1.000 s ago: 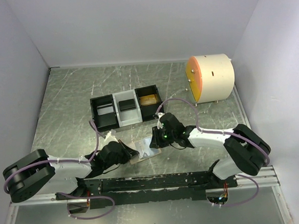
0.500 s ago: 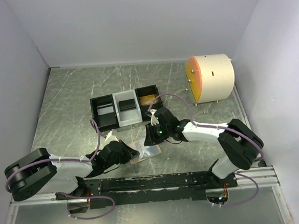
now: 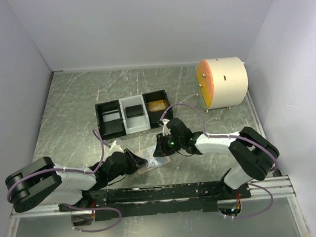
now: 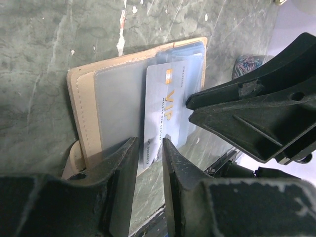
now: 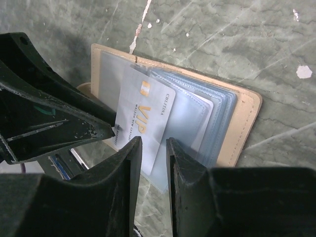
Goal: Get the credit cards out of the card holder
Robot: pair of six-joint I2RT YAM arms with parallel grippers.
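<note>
The card holder (image 3: 148, 167) lies open near the table's front edge, tan outside (image 4: 81, 113) and pale blue inside (image 5: 247, 116). A silver-grey credit card (image 4: 168, 101) marked VIP sticks partway out of its sleeves, and shows in the right wrist view (image 5: 140, 111) too. My left gripper (image 3: 141, 162) is partly open and empty, with its tips (image 4: 150, 144) at the card's near corner. My right gripper (image 3: 160, 148) is partly open and empty, with its tips (image 5: 154, 144) over the card's opposite edge. Each gripper shows a small gap between its fingers.
A three-compartment black-and-white tray (image 3: 133, 132) stands just behind the wallet, with a gold card (image 3: 157, 105) in its right compartment. A white drum with an orange face (image 3: 223, 83) stands at the back right. The arms' black rail (image 3: 163, 193) runs along the near edge.
My right gripper has shifted left toward the wallet and settled on the card. The left gripper and the wallet have hardly moved.
</note>
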